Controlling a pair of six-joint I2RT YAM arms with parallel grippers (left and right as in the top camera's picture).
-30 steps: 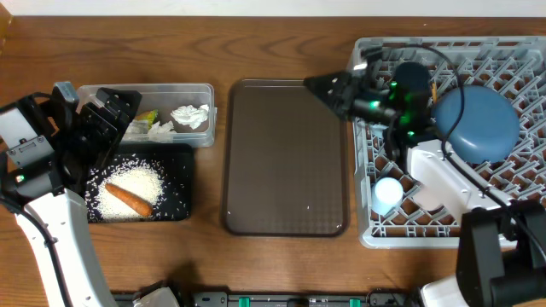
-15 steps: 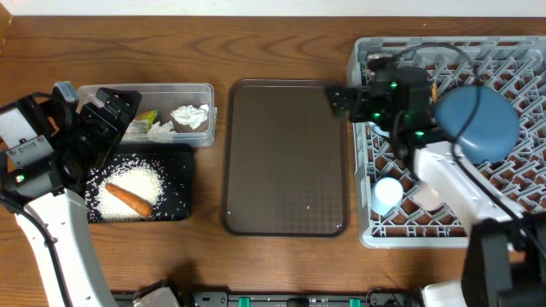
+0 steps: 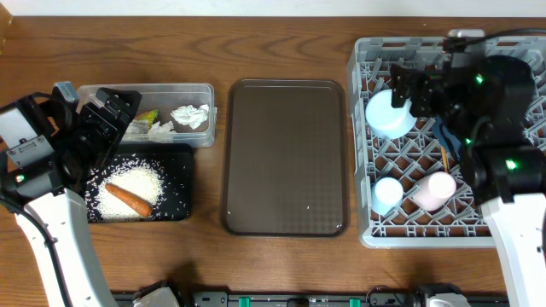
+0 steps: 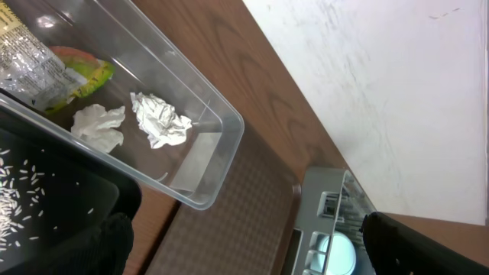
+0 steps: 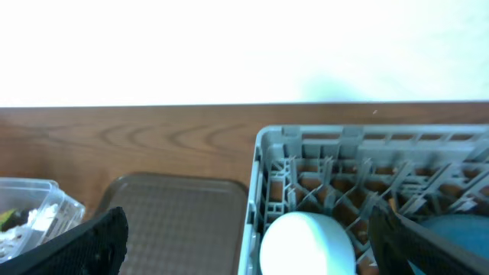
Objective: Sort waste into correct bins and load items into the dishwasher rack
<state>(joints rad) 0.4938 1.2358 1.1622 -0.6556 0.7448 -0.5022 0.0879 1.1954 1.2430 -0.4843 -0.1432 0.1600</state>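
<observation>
The grey dishwasher rack [image 3: 367,223] holds an upturned pale-blue bowl [image 3: 386,115], a small light-blue cup [image 3: 388,193], a pinkish-white cup [image 3: 432,189] and a wooden chopstick [image 3: 444,159]. My right arm mostly hides the dark-blue plate [image 5: 458,229]. My right gripper [image 3: 408,92] is open and empty above the bowl [image 5: 306,244]. My left gripper [image 3: 107,119] is open and empty over the left end of the clear tub [image 3: 205,88], which holds the napkin [image 3: 189,117] and wrapper [image 3: 145,118]. The black tray [image 3: 181,183] holds rice [image 3: 136,181] and the carrot stick [image 3: 128,199].
A flat brown serving tray [image 3: 286,158] lies bare between the bins and the rack. In the left wrist view the tub [image 4: 221,145], napkin [image 4: 160,122] and wrapper [image 4: 72,69] show, with the brown tray [image 4: 229,221] beyond. A white wall lies behind the table.
My right arm has swung right, from the brown tray's right edge to over the rack. It now covers the plate and has uncovered the bowl and the pinkish cup. The left arm has not moved.
</observation>
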